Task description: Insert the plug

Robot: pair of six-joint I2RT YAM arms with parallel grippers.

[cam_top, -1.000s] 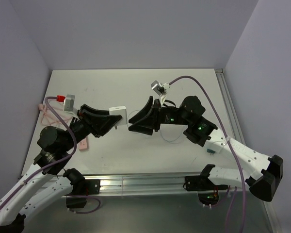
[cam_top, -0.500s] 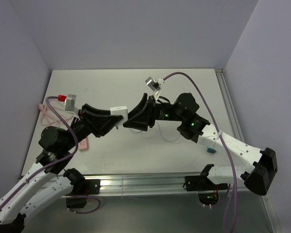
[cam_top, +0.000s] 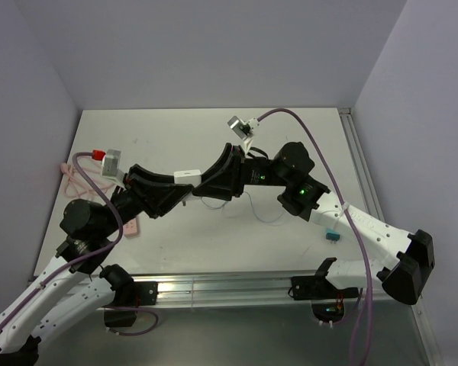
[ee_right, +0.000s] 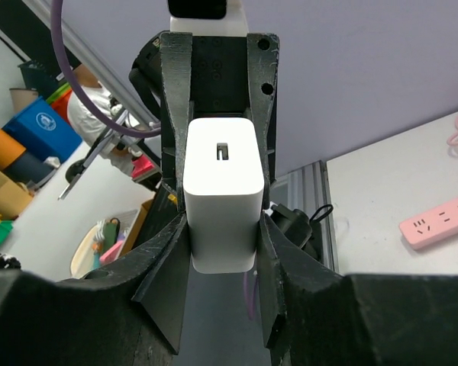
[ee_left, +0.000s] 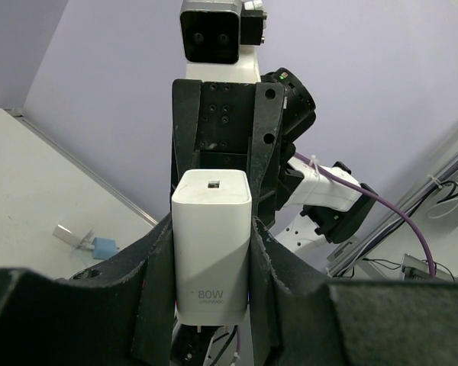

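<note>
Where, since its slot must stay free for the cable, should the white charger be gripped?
The white charger is probably best clamped on its flat opposite walls, from the side, below the slotted end, as the left gripper and right gripper do: parallel walls suit flat fingers, and the slot is left uncovered.

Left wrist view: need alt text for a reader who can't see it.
A white 80W charger block stands clamped in the left tool, filling the centre of the view. The right tool faces it head-on, its fingers closed on the block's far end.
</note>
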